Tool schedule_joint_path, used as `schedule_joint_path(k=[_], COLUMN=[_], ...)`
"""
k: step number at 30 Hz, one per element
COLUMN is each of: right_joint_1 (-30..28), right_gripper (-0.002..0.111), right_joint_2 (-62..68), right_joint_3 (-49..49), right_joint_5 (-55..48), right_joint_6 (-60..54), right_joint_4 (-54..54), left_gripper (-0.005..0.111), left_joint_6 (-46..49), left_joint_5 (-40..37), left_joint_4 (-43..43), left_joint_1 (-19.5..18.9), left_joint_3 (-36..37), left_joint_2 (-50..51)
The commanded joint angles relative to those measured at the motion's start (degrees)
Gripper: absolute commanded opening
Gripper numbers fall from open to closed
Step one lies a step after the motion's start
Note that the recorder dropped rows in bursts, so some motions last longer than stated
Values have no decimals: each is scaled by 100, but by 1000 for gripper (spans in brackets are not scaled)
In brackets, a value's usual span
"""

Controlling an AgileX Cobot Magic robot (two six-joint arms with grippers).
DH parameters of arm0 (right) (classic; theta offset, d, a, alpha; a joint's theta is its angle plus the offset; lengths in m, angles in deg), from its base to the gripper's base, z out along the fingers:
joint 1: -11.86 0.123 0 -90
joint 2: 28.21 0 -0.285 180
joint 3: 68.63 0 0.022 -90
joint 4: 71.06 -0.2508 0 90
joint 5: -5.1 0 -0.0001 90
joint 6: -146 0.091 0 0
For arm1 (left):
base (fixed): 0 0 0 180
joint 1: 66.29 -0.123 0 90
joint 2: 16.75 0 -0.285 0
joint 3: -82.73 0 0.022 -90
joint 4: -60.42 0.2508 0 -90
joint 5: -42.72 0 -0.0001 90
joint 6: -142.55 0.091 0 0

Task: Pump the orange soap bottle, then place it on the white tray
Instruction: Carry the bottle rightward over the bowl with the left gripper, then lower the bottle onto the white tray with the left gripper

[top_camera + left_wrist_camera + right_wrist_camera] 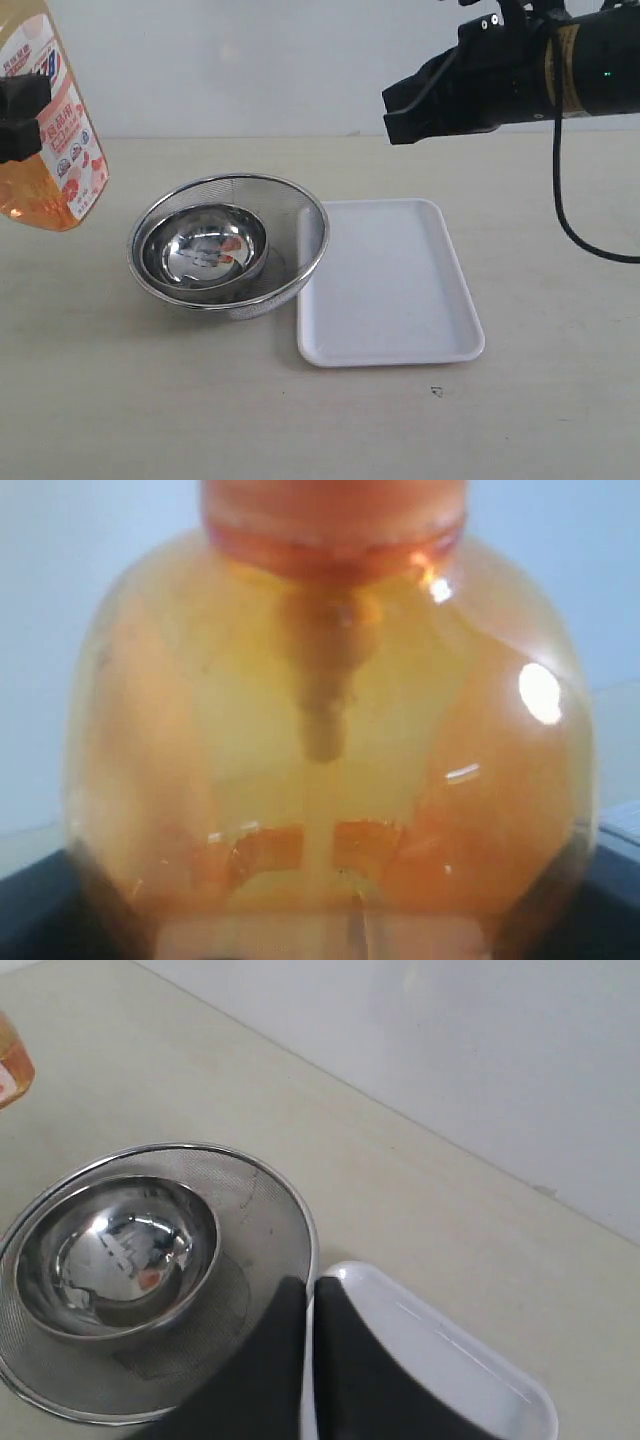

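Beige tabletop (pixel 520 420) is backed by a plain white wall (pixel 250 60). The orange soap bottle (pixel 45 170) is gripped by the left gripper (pixel 20 112), whose jaws are spread wide and clamped across the bottle's body. The bottle is tilted, and its top is cut off by the picture's edge. It is made of clear orange plastic, and a white-and-red printed label (pixel 72 150) is seen on its face. From the left wrist view it fills nearly everything. Rounded shoulders are shown under an orange collar (pixel 330 520), and a tube (pixel 322 710) is seen running down through the amber liquid. Bright glints are caught on the plastic. Its base is held clear of the table.

The right gripper (pixel 400 115) is held in the air, well apart from the bottle, with its black fingers pressed together and nothing between them. Below its fingertips the white tray (pixel 400 340) is laid flat, with rounded corners and a low rim. A round mesh strainer (pixel 305 225) is set between the tray and the left gripper, its rim meeting the tray's edge. A shiny steel bowl (pixel 205 245) is nested inside it.
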Motion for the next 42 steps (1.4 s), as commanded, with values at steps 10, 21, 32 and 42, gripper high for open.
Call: schedule_joint_path(k=[10, 21, 32, 42], right_joint_1=[-25, -25, -25, -13], right_gripper=[0, 0, 0, 0], right_joint_2=[-611, -1080, -1824, -2172], right_joint_3=[-331, -623, -1685, -2275], right_joint_5=[-227, -1452, -3039, -3607], right_joint_6=[253, 569, 590, 397], right_joint_4=[-17, -17, -383, -1414], left_gripper=[5, 5, 5, 5], left_joint_6=[3, -11, 15, -40], left_joint_5=[-459, -396, -258, 26], left_joint_4=[117, 104, 144, 145], left_joint_1=[1084, 1980, 2557, 2796], left_joint_3=[-914, -1493, -2518, -3547], left_joint_2=[-165, 749, 2110, 3318])
